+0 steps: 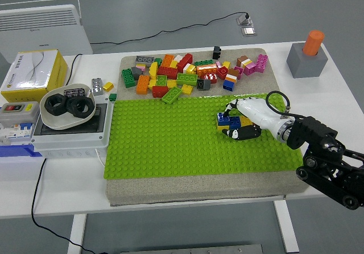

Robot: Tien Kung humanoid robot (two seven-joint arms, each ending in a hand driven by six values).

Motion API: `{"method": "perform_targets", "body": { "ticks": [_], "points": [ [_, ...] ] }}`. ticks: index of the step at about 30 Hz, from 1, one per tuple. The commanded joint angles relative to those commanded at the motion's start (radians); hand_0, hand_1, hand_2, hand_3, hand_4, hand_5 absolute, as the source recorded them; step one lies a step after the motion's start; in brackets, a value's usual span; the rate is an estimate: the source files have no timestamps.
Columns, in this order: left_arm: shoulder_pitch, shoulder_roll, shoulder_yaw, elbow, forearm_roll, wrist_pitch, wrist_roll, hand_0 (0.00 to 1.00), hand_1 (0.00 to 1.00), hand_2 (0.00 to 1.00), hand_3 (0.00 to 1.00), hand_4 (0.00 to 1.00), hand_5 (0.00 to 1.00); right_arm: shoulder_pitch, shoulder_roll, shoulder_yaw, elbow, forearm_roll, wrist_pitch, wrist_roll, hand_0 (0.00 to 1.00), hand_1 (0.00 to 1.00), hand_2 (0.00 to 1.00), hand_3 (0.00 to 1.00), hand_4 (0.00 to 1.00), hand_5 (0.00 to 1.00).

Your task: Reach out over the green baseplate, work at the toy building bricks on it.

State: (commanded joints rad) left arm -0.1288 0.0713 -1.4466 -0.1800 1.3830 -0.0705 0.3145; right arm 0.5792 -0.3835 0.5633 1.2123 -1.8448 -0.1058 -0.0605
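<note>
The right robot hand (245, 120) curled its fingers around a blue-and-yellow brick stack (228, 119) on the green baseplate (170, 140), toward its right far side. Bare studs lay open left and near of it; loose bricks (187, 72) crowded the far edge. No writing on the counter (187, 205) was legible.

My right hand (245, 120), white-shelled with black fingers, reaches in from the right over the green studded baseplate (170, 140) and curls around a small blue-and-yellow stack of toy bricks (229, 119) standing on it. Beyond the plate's far edge lies a loose heap of coloured plastic bricks (187, 74) on the grey mat.
</note>
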Motion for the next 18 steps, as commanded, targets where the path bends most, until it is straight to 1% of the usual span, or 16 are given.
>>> {"method": "perform_targets", "body": {
  "ticks": [18],
  "points": [
    [0.001,-0.004,0.002,0.000,-0.006,0.003,0.000,0.645,0.436,0.595,0.729,0.977,0.998,-0.012,-0.001,-0.012,0.003,0.014,-0.009,-0.003,0.879,0.846,0.833,0.627,0.696,0.462]
  ]
}}
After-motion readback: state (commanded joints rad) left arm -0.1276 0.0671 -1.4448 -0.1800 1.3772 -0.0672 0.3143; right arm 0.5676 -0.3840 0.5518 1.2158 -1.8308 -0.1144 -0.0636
